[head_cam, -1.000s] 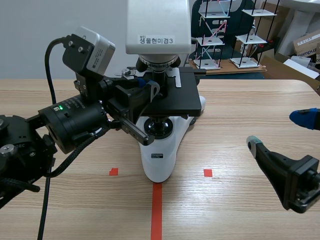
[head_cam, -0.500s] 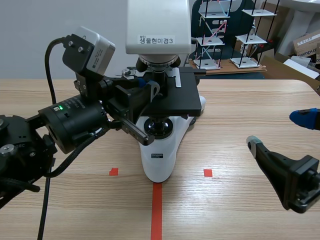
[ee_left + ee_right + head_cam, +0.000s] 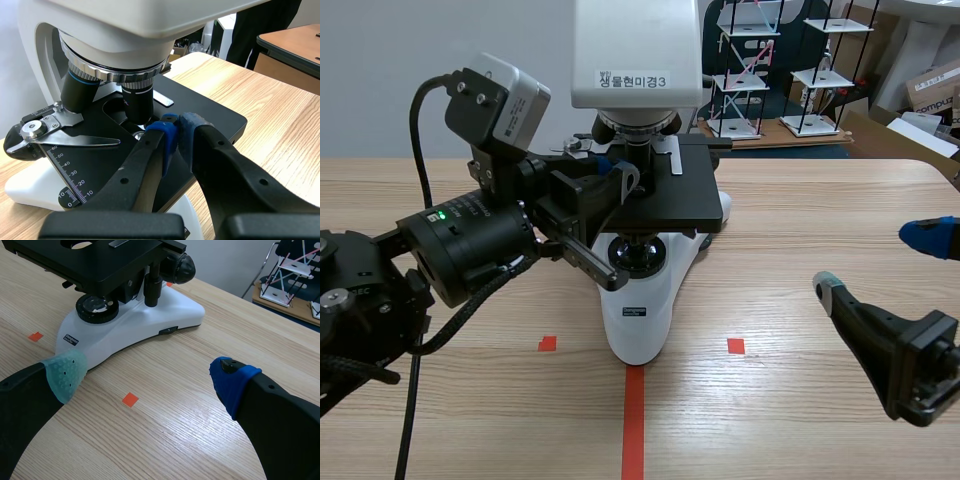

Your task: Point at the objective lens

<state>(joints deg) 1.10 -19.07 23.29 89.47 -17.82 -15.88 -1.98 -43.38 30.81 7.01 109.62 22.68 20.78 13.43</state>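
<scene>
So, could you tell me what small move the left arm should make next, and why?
Probably just ease the left gripper a touch forward, if at all: its shut fingers end just short of the objective lens over the stage, aimed at it, and more would risk a bump.

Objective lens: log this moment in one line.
left hand: shut, pointing at objective lens | right hand: open, clear of microscope

left hand [image 3: 179, 125] beside objective lens [image 3: 137, 100] | above stage [image 3: 212, 117] | right hand [image 3: 147, 375] right of microscope [image 3: 140, 325]
</scene>
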